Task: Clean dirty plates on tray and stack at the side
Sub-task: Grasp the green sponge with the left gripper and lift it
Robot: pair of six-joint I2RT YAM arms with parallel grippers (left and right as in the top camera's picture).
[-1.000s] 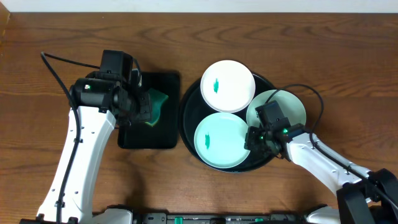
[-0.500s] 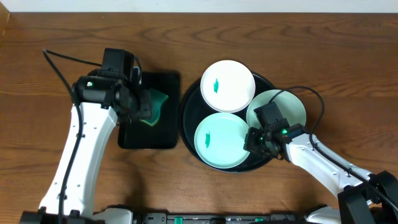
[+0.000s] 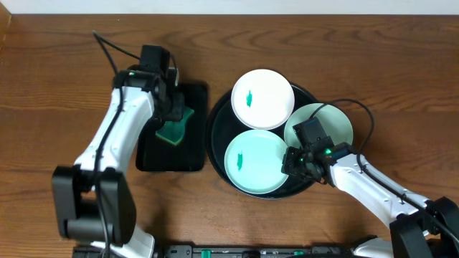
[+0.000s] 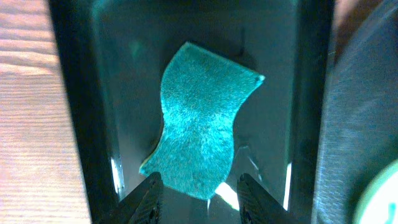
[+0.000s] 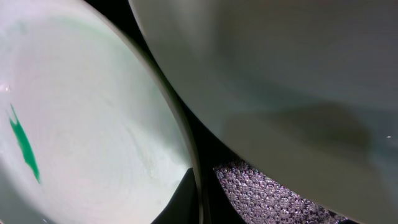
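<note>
Fetching the sponge, the step judged to be in hand. The left gripper (image 4: 200, 200) hovers with its fingers spread apart and empty, directly over the green sponge (image 4: 200, 134), which lies curled on the floor of the small rectangular tray (image 4: 79, 124). To do this well, the fingers should come straight down either side of the sponge's narrow end, close on the foam rather than on the tray floor, and lift clear of the tray wall before swinging across. Seen from overhead, the left arm reaches forward and bends inward at the wrist, pointing the gripper down at the sponge. The right gripper (image 3: 296, 162) sits low at the near-right rim of the round tray (image 3: 215, 136), tucked between the front plate (image 3: 257, 162) and the right plate (image 3: 326, 120) — whether it grips a rim cannot be told. All three plates, the far plate (image 3: 262, 99) included, rest on the round tray; green smears show on the front and far ones, so no wiping looks done yet.
</note>
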